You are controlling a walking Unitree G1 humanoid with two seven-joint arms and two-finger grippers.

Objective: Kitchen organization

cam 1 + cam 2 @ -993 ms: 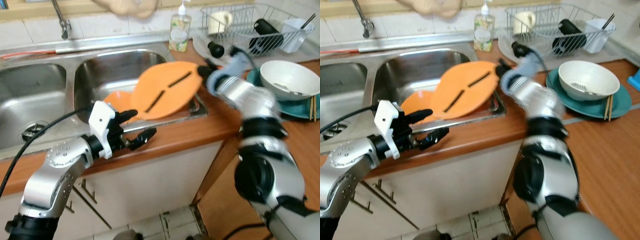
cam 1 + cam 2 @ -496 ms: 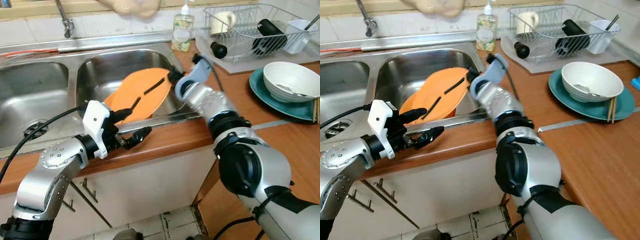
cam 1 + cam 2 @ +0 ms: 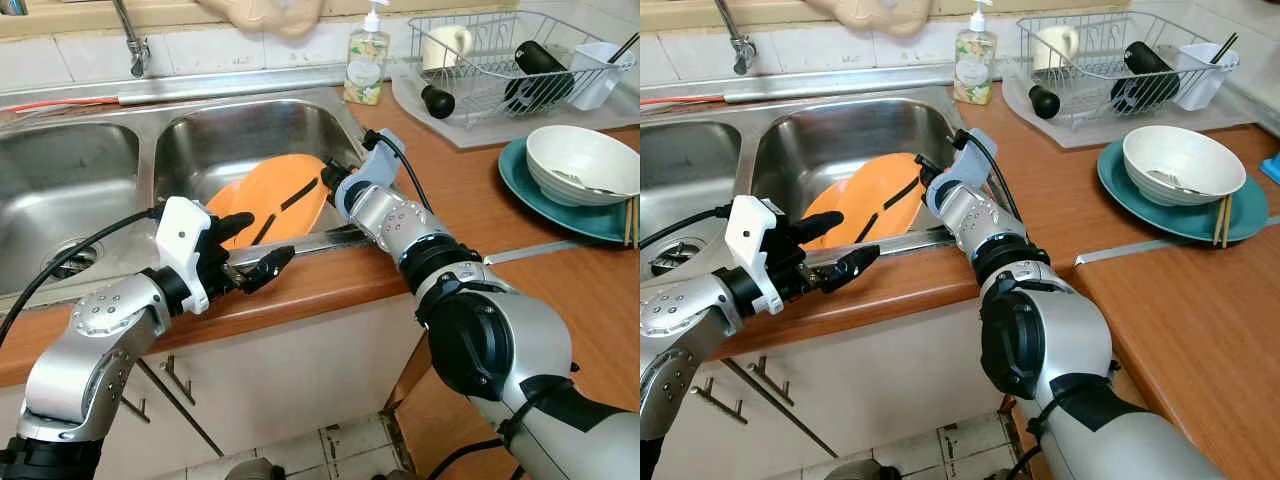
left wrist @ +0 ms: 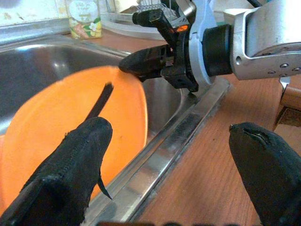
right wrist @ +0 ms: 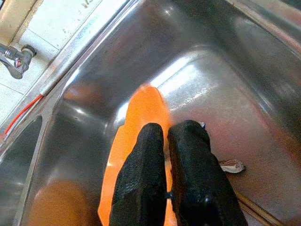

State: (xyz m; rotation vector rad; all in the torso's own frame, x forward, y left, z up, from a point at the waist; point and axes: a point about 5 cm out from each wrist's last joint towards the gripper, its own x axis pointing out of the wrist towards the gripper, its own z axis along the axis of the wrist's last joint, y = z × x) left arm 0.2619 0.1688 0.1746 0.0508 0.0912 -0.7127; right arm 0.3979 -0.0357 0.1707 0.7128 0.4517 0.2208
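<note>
In the sink [image 3: 250, 125], the right gripper [image 3: 327, 180] pinches the orange plate's [image 3: 280, 195] rim, seemingly upright. The left gripper [image 3: 250, 250] hovers spread just beside the sink's front edge.

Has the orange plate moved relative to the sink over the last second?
Yes. The orange plate, pinched by the right tool, has dropped from resting across the sink front-right rim down into the basin.
</note>
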